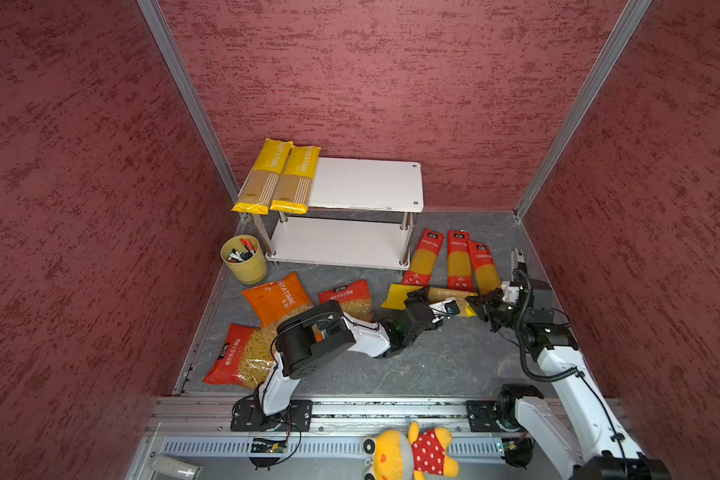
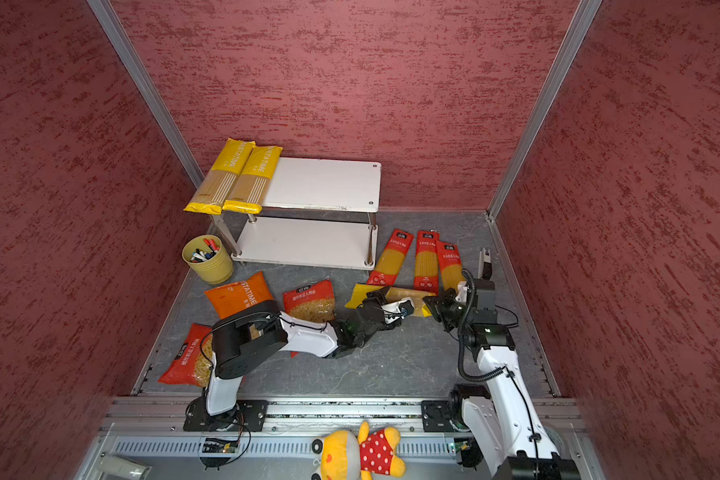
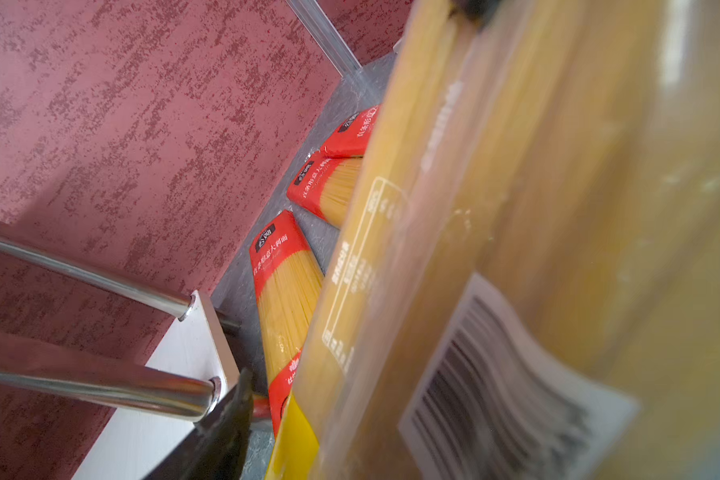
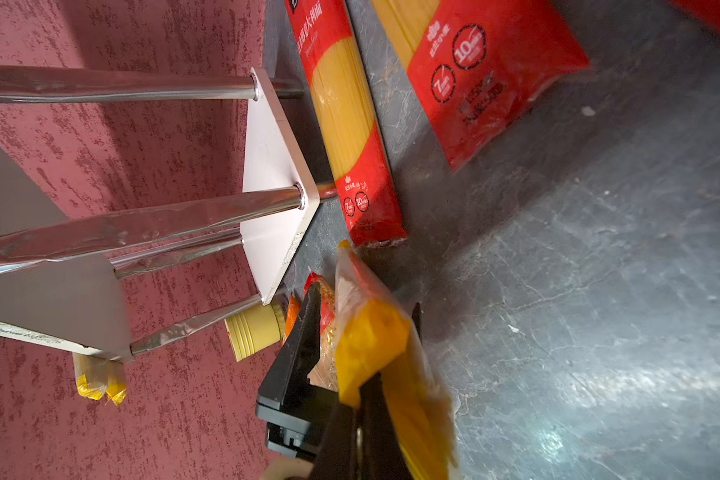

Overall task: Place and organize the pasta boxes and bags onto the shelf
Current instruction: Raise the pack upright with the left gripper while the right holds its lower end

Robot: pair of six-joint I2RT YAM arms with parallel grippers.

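Two yellow spaghetti packs [image 1: 262,176] [image 1: 294,178] lie side by side and touching on the 9 o'clock end of the shelf's [image 1: 366,183] top board. Their ends overhang its front and back edges.

A third yellow pack [image 1: 443,294] lies crosswise at about 4 o'clock from the shelf, running from 9 to 3 o'clock, between the two grippers. Its 3 o'clock end is held above the grey floor [image 1: 433,361], but whether its 9 o'clock end rests on the floor or hangs just above it cannot be told.

The right gripper [image 1: 474,301] has its fingers [image 4: 296,361] pressed together on the crimped 3 o'clock end of that pack. The left gripper [image 1: 422,297] straddles the pack nearer its 9 o'clock end. Its fingers [image 3: 225,436] are spread, one on each side, and the one in clear view stands just apart from the wrapper.

Three red spaghetti packs [image 1: 425,257] [image 1: 459,259] [image 1: 485,270] lie on the floor at 3 o'clock from the shelf's lower board. They fan outward, and their near ends sit just beside the crosswise pack.

At 6 to 7 o'clock from the shelf lie the orange bag [image 1: 277,297] and two red short-pasta bags [image 1: 346,299] [image 1: 235,357], partly hidden under the left arm.

A yellow pen cup [image 1: 246,259] stands just beside the shelf's 8 o'clock corner. A plush toy [image 1: 412,453] lies on the rail at 6 o'clock.
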